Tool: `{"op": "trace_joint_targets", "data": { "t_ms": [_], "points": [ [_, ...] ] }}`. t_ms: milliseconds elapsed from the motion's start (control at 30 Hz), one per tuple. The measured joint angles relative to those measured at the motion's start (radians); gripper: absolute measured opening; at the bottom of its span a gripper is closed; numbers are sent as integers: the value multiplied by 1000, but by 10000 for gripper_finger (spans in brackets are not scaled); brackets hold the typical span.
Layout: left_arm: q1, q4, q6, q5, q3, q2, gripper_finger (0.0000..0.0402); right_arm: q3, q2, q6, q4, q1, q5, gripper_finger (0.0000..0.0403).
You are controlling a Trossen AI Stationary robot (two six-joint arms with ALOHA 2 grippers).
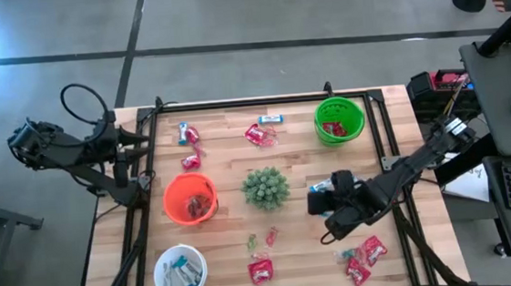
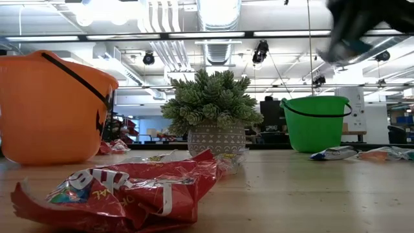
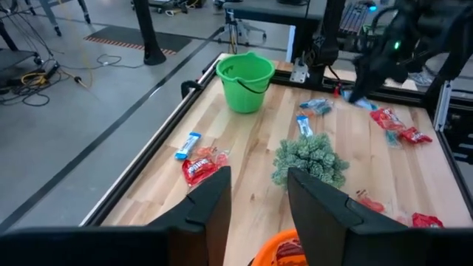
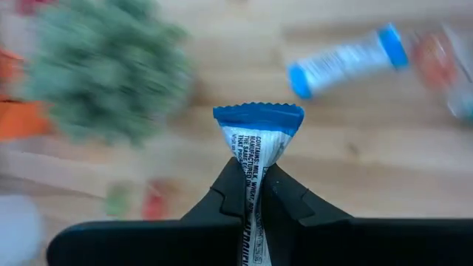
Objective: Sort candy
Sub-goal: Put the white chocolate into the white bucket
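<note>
The wooden surface (image 1: pixel 227 246) carries an orange bucket (image 1: pixel 190 199), a green bucket (image 1: pixel 340 121), a white bowl (image 1: pixel 180 270) and a spiky plant (image 1: pixel 265 188). The left hand (image 3: pixel 255 193) waits half-open by the orange bucket. The right hand (image 4: pixel 253 185), right of the plant, pinches a blue-and-white candy bar (image 4: pixel 256 142); other candy (image 1: pixel 365 255) lies scattered.

High view: straight down over whole slatted wooden table (image 1: pixel 298 222). Low view: level at tabletop, close behind crumpled red wrapper (image 2: pixel 129 191), facing spiky green potted plant (image 2: pixel 210 103) at centre. Left wrist: looking diagonally across table. Right wrist: close, downward. Plant shared by all four.
</note>
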Motion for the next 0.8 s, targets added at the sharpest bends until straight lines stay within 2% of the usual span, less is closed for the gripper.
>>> {"op": "trace_joint_targets", "data": {
  "t_ms": [233, 333, 567, 800],
  "points": [
    [0, 17, -19, 4, 2, 25, 170, 141, 6, -258, 14, -63, 211, 13],
    [0, 39, -85, -38, 2, 41, 179, 183, 6, -403, 58, -100, 271, 13],
    [0, 150, -204, -62, 1, 106, 164, 266, 6, -777, 204, -185, 301, 13],
    [0, 372, -165, 4, 0, 190, 155, 306, 6, -1112, 430, -248, 324, 13]
  ]
}}
